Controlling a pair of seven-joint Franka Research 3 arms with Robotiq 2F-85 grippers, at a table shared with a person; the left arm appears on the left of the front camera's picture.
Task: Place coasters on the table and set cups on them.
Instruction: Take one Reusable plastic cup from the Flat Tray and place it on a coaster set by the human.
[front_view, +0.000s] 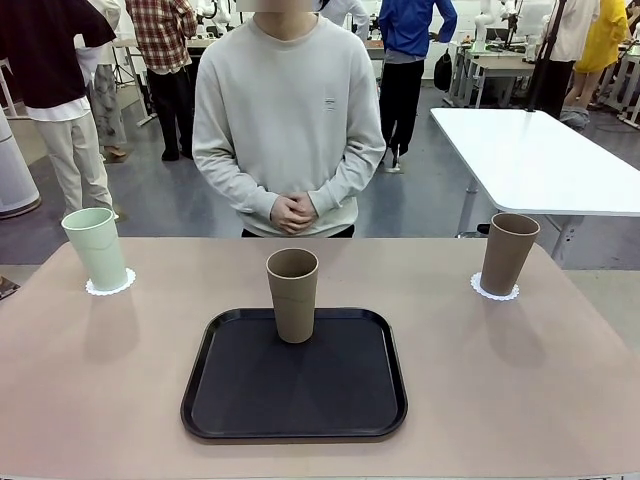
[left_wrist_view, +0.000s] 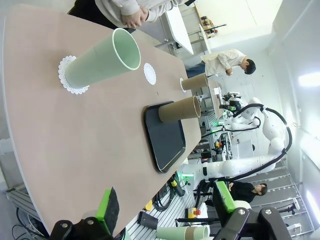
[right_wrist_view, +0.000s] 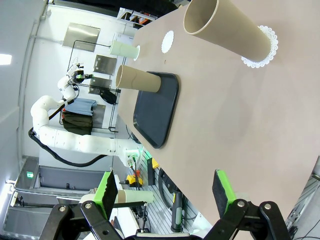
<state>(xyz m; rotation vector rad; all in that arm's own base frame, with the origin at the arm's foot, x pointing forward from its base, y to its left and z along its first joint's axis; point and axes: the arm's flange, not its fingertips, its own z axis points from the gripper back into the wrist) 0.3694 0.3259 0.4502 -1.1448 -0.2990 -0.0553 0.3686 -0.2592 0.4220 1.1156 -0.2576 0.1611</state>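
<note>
My left fingers (left_wrist_view: 107, 204) and right fingers (right_wrist_view: 222, 188) stand spread, empty. I'd grip the brown cup (front_view: 292, 293) on the tray (front_view: 230, 400) mid-body, keep it upright, and centre it on the bare coaster (left_wrist_view: 149, 73) beyond, on the desk (front_view: 100, 380).

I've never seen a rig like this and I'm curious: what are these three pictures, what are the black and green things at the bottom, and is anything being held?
This is a two-armed robot sharing a table with a person opposite, hands clasped. The front view looks across the table from the robot's side. The other two come from cameras on its wrists, so they look tilted. The black fingers with green pads are its left gripper and right gripper, both open, holding nothing. On the table: a mint cup on a lacy coaster, a brown cup on a second coaster, another brown cup on a black tray, and a third coaster lying bare.
</note>
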